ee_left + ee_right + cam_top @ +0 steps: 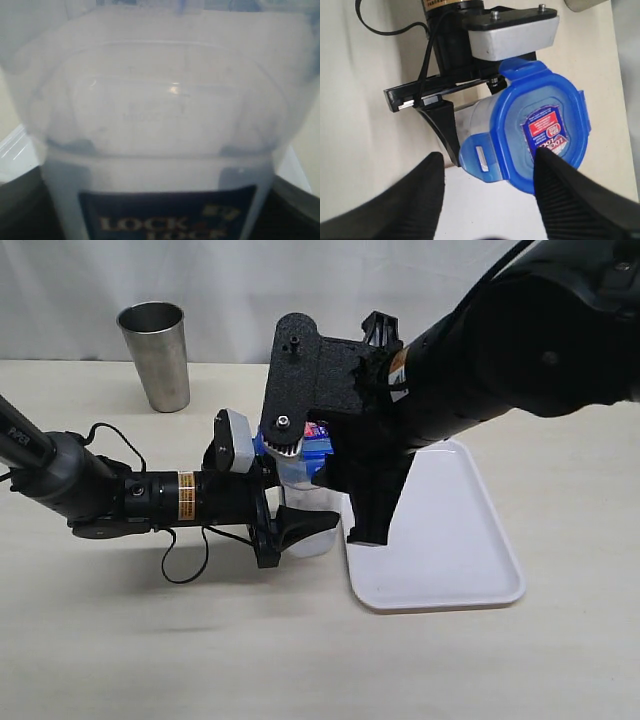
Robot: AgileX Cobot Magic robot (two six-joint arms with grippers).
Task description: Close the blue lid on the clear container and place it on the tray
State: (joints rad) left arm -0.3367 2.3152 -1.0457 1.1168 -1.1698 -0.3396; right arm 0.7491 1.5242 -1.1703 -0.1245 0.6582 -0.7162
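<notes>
Worktop (150,640) carries clear container (312,538), upright, just beside tray (450,540); left gripper (290,502) clamped on its body. Blue lid (540,130) on top, flaps look unlatched. Right gripper (489,155) spread above lid: press each flap down squarely, left arm bracing. Steel cup (155,355) far back

Seen from the exterior, the right tool (328,480) hides most of the blue lid (318,448) and clear container (310,540). The left wrist view is blurred, the container's label (170,220) cut off.
</notes>
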